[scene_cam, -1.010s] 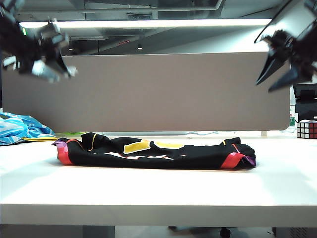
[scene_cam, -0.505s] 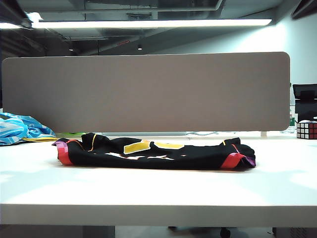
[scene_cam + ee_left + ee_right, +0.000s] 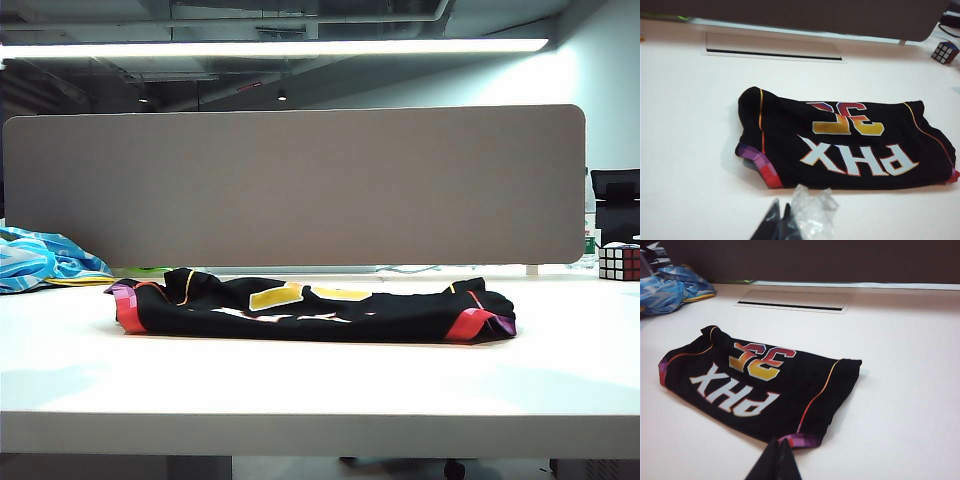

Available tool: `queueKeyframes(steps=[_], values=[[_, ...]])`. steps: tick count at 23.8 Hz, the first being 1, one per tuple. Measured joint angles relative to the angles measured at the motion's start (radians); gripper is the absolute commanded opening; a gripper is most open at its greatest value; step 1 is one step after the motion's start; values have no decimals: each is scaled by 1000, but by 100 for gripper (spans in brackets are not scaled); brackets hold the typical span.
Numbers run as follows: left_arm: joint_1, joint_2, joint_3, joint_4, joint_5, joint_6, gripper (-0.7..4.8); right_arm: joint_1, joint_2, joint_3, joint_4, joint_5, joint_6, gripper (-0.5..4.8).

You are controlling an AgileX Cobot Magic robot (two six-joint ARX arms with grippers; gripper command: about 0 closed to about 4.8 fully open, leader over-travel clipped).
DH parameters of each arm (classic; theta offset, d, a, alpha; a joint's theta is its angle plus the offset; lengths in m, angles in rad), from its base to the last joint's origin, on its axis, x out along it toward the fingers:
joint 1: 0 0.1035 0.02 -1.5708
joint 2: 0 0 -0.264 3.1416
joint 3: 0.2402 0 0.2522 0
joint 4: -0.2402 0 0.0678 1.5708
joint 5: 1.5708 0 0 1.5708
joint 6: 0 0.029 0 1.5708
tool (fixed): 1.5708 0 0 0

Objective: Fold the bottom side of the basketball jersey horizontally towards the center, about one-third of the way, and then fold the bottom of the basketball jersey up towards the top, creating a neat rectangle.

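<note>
jersey: basketball jersey (image 3: 310, 308) lies folded, centre frame, apparently finished | left gripper (image 3: 779, 224) and right gripper (image 3: 774, 460): jaws closed, left on a bit of clear plastic, right empty, so you're clear of it

We see the folded basketball jersey (image 3: 760, 385) lying at centre-left on the white table (image 3: 900, 390). Our right gripper (image 3: 774, 462), fingers together, sits at the lower edge; a blue cloth (image 3: 670, 287) occupies the upper left.

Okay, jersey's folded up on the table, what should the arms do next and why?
Probably nothing more than stay back: the jersey already lies as a compact rectangle, and both pincers, left and right, are shut and clear of it, the left on a bit of clear plastic, the right empty. At most, tidy its rumpled end.
</note>
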Motion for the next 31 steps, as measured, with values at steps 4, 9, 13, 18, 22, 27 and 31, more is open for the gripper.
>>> queueKeyframes(steps=[4, 9, 13, 18, 22, 27, 31], values=[[-9, -216, -115, 26, -93, -40, -5, 0, -197, -164, 47, 51, 7, -8], [-9, -402, -220, 45, -143, -74, -5, 0, -405, -290, 73, 140, 44, -8], [-8, -550, -305, 51, -145, -96, -5, 1, -548, -370, 77, 256, 99, -8], [-8, -544, -369, 95, -184, -112, -5, 1, -539, -414, 60, 334, 80, -8], [-8, -543, -428, 179, -220, -113, -5, 1, -551, -478, 132, 356, 55, -8], [-8, -543, -513, 316, -226, -105, -5, 0, -551, -579, 256, 358, 52, -8], [-8, -543, -513, 342, -239, -21, -5, 0, -551, -580, 305, 357, 27, -8]])
